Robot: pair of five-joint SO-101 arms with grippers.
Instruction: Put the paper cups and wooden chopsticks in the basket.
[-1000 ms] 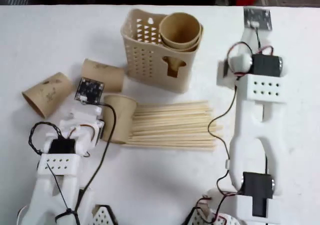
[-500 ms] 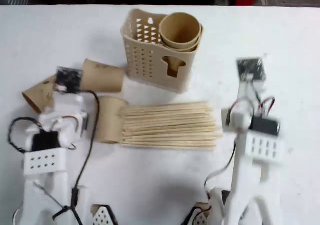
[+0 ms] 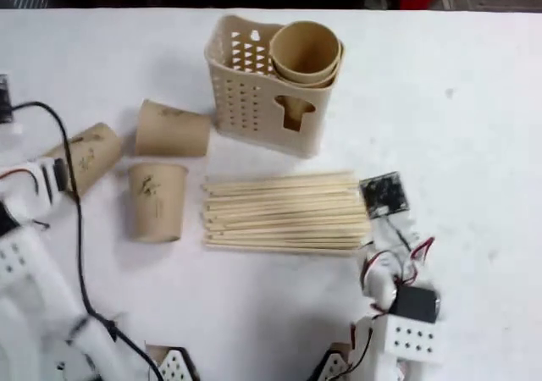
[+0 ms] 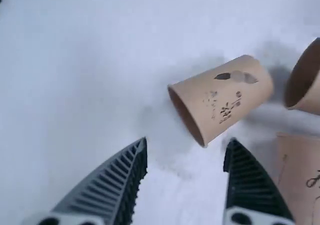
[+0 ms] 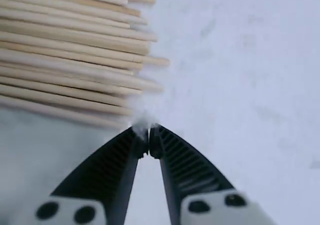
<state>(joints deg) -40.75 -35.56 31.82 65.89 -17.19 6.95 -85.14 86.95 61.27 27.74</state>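
Pincer on left (image 4: 187,144) wide, empty, near toppled cup (image 4: 225,97), right pincer (image 5: 148,135) closed, empty, at chopsticks (image 5: 70,60)

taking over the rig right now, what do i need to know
Left gripper: open, empty, near the far-left cup.
Right gripper: shut, tips at the ends of the chopsticks.
Done: stacked cups sit in the basket.
Left: three cups lie on their sides on the table: the far-left cup, the cup near the basket and the cup beside the chopsticks. The chopsticks lie in a pile in front of the basket.
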